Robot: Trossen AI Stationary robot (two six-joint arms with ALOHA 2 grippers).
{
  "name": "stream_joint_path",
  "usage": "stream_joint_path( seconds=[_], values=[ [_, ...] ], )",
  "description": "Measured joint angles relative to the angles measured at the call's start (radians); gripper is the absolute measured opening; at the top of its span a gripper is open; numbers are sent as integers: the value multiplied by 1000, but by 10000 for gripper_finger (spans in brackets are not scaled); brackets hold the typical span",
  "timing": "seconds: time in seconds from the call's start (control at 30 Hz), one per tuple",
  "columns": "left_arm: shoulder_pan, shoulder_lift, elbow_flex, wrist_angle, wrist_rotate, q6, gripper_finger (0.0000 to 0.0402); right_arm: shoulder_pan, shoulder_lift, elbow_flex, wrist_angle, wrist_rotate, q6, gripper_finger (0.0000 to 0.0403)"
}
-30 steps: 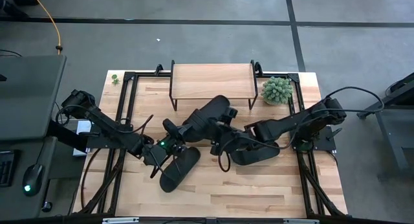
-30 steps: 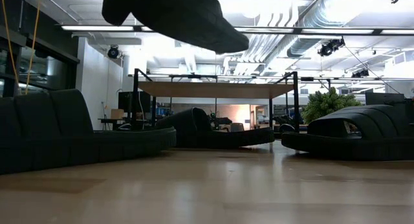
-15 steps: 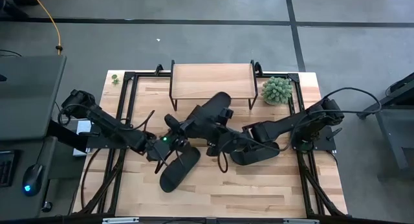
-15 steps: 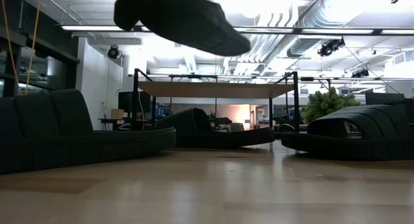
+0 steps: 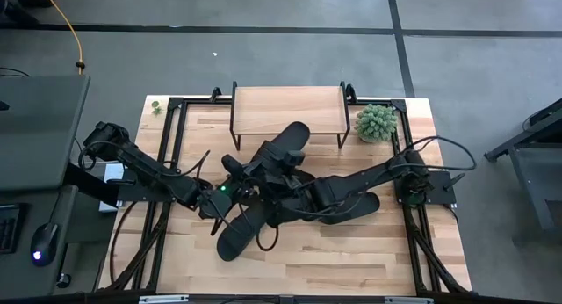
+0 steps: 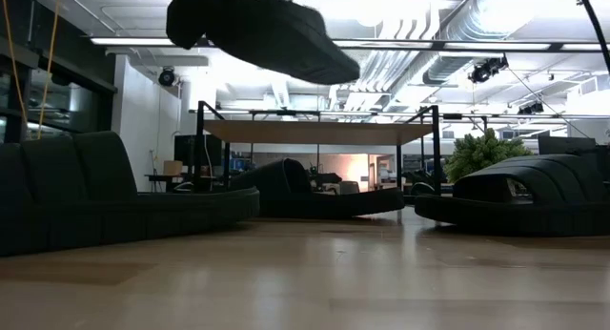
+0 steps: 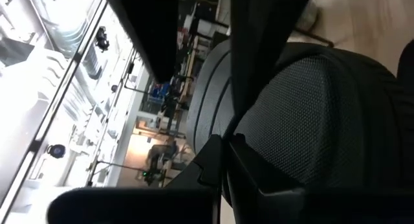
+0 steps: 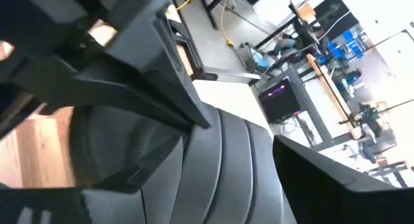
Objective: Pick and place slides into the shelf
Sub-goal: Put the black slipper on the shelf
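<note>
From above, my left gripper (image 5: 235,186) is clamped on a slide (image 5: 279,150) in front of the shelf (image 5: 288,109), heel toward it. Only the low view shows that this slide (image 6: 255,30) hangs high in the air, well above the shelf top. My right gripper (image 5: 283,203) sits among the other slides (image 5: 342,207) nearer me than the shelf; its fingers are part open. A second ago that gripper was farther right, and the lifted slide has edged closer to the shelf.
</note>
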Motion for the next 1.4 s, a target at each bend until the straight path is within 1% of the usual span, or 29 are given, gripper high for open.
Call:
stream_joint_path(
  seconds=[0.17, 0.43, 0.57, 0.7, 0.93, 1.2, 1.3, 1.4],
  values=[
    [0, 0, 0, -12, -18, -1, 1, 0, 11, 22, -81, -64, 83, 231],
    [0, 0, 0, -10, -14, -1, 1, -5, 11, 11, -96, -60, 103, 231],
    [0, 0, 0, 8, -7, -3, 1, -14, 11, 11, -103, -37, 101, 231],
    [0, 0, 0, 14, -8, -4, 1, -28, 12, 11, -103, -59, 110, 231],
    [-1, 1, 0, 44, -6, -9, 1, -36, 37, 10, -100, -23, 110, 231],
    [-33, 1, 16, 47, -9, -14, 1, -38, 42, 10, -98, 25, 107, 230],
    [-38, 1, 22, 48, -4, -27, 1, -38, 42, 11, -96, 39, 108, 218],
    [-39, 1, 23, 41, 1, -29, 1, -39, 42, 11, -97, 39, 120, 191]
  ],
)
